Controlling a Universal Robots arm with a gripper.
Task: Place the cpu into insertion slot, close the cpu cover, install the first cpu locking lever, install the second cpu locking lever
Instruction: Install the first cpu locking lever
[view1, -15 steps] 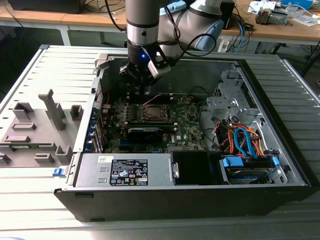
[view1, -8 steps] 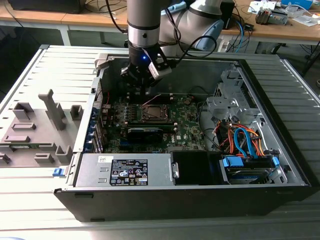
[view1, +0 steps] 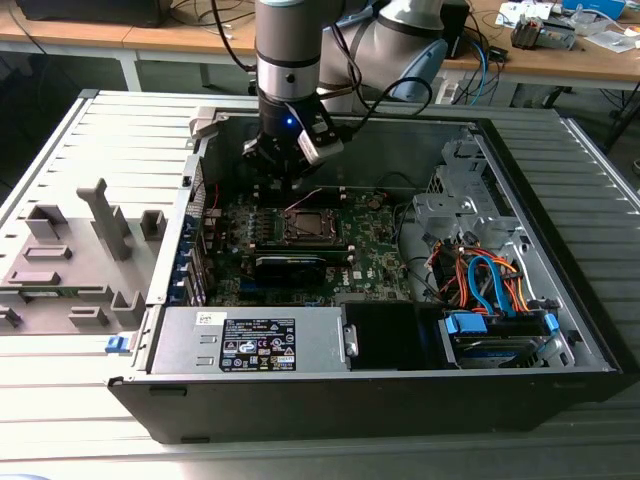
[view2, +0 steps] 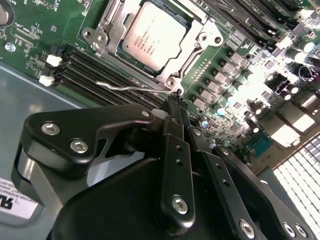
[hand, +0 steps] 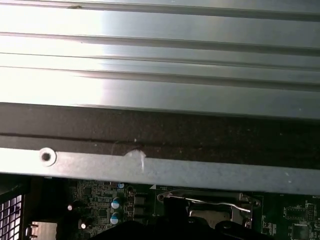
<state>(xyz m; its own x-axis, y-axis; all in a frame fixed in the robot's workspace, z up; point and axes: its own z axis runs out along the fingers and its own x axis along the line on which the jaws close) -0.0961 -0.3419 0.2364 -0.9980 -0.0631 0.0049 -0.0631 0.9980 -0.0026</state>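
The gripper hangs inside the open case, just above the far edge of the motherboard and close to the socket. In the second wrist view its fingers are drawn together, their tips just by the end of a thin wire lever that runs along one side of the slot.

The cpu sits flat in the insertion slot, its silver top showing through the window of the cpu cover, which lies down over it.

Long black memory slots run just beside the lever. Rows of small capacitors stand on the other side of the socket.

In the exterior view a black card lies just in front of the socket, a power supply fills the near corner of the case, and a drive with orange and blue cables sits toward the exterior view's right. A grey fixture stands on the table outside the case, at the exterior view's left.

In the first wrist view the case wall rises close behind the socket.
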